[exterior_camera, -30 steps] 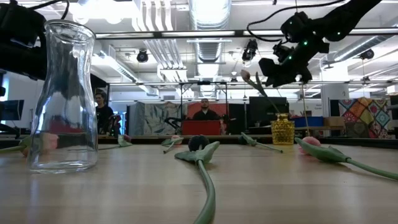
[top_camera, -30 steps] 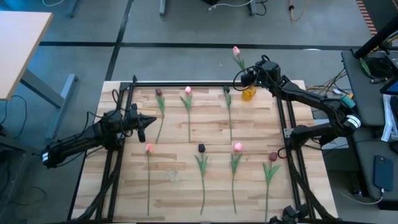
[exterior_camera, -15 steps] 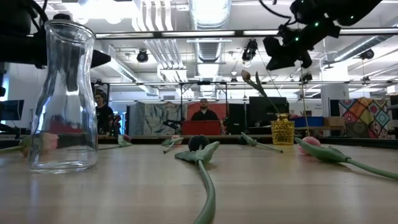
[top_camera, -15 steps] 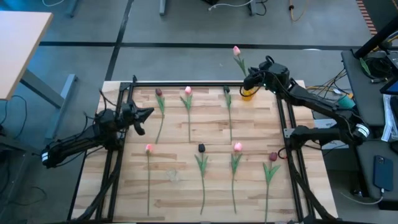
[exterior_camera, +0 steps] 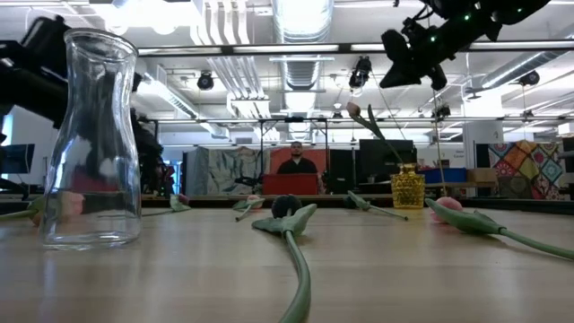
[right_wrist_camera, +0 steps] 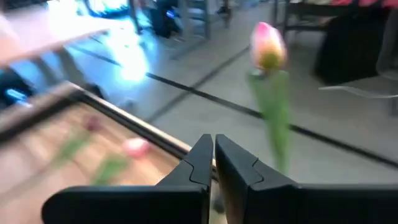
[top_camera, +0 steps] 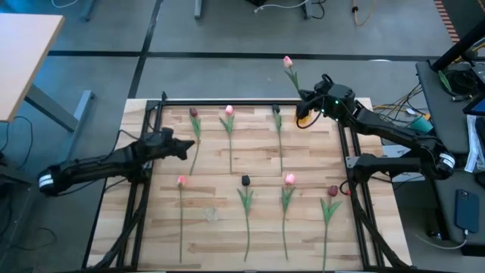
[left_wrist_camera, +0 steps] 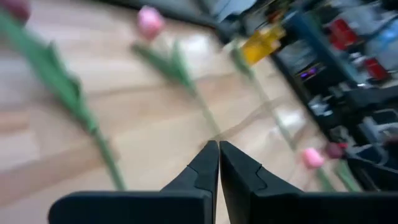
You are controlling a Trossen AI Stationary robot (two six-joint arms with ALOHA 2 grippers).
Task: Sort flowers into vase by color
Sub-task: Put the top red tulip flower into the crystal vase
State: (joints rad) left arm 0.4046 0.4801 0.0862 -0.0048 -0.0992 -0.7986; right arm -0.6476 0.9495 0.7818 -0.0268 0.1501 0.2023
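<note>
One pink tulip [top_camera: 288,62] stands with its stem in a small yellow vase [exterior_camera: 406,188] at the table's far right. My right gripper [right_wrist_camera: 213,149] hovers shut just above that vase, beside the stem [right_wrist_camera: 277,118], with nothing between its fingers. Several tulips lie flat on the table: a maroon one [top_camera: 193,112], pink ones [top_camera: 229,111] [top_camera: 182,180] [top_camera: 289,179], and another maroon one [top_camera: 332,190]. My left gripper [top_camera: 187,148] is shut and empty above the table, close to the left of the far maroon tulip's stem [top_camera: 197,148]. A clear glass vase [exterior_camera: 90,135] stands near the front edge.
A black metal frame [top_camera: 227,101] runs along the table's far edge and down both sides. A dark-headed tulip [top_camera: 245,180] lies mid-table, and another stem [top_camera: 278,136] lies left of the yellow vase. People show in the room beyond the table [exterior_camera: 294,161].
My right gripper has shut, risen and drawn back from the standing pink tulip toward the table's right edge; the tulip stays in the yellow vase. My left gripper has turned and sunk a little, about as near the far maroon tulip's stem as before, staying shut.
</note>
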